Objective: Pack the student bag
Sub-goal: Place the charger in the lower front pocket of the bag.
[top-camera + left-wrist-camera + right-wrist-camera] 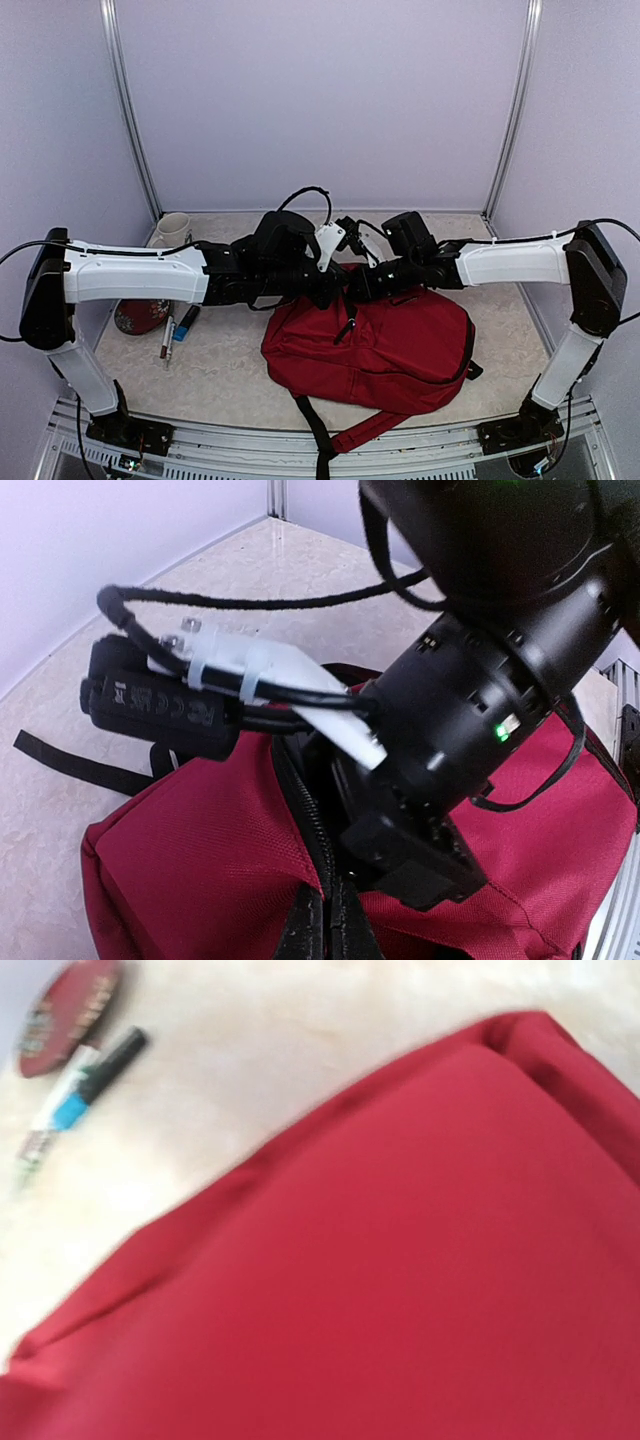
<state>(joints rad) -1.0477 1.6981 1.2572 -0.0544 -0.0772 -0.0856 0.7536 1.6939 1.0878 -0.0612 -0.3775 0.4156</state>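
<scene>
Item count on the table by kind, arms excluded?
Backpack: 1
Mug: 1
Red round item: 1
Pens/markers: 2
Total: 5

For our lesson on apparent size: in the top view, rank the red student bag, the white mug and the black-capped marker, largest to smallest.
1. student bag
2. white mug
3. black-capped marker
The mug, farther back, still looks clearly larger than the marker.
</scene>
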